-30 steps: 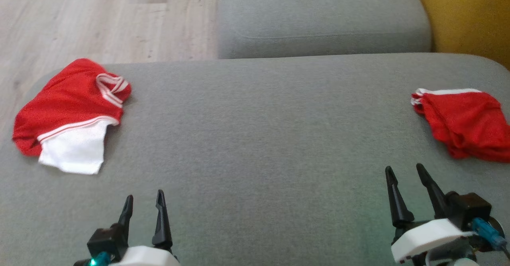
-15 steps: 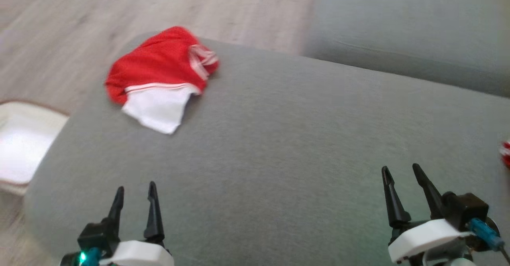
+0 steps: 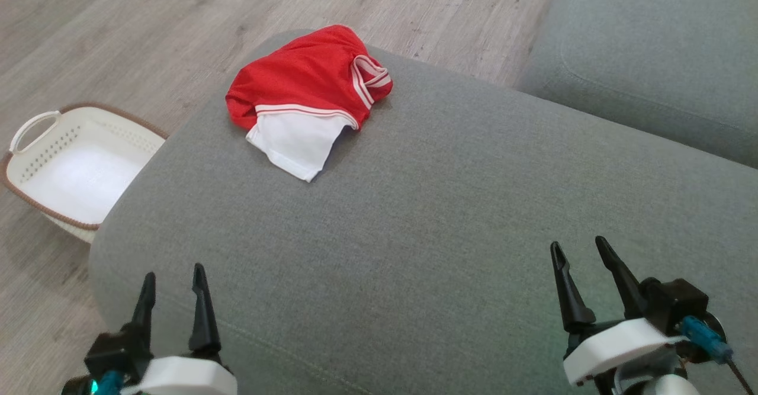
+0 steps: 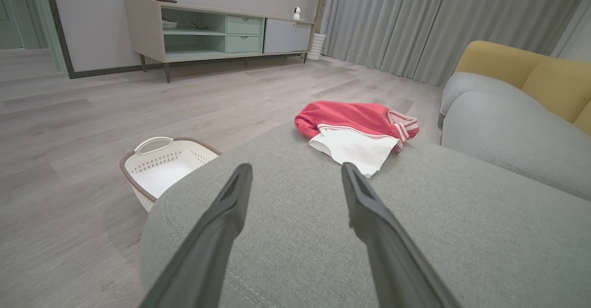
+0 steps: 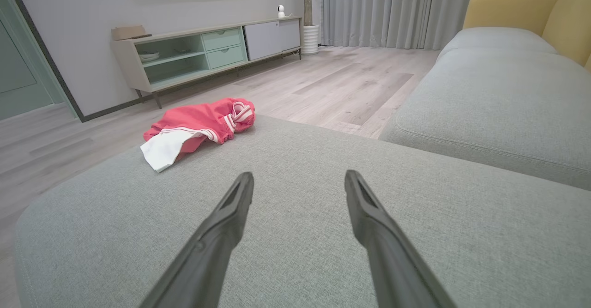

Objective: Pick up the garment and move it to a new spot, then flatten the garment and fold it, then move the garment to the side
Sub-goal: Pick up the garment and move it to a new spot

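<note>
Camera swung left — garment [image 3: 296,81] now at eleven o'clock (untouched, pickup pending); left gripper [image 3: 173,273] and right gripper [image 3: 578,244] gape empty.

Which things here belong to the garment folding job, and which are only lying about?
For the job: red and white garment, crumpled on the grey cushion; left gripper and right gripper, both open, holding nothing.
Lying about: white basket beside the cushion; sideboard; second grey seat.
</note>
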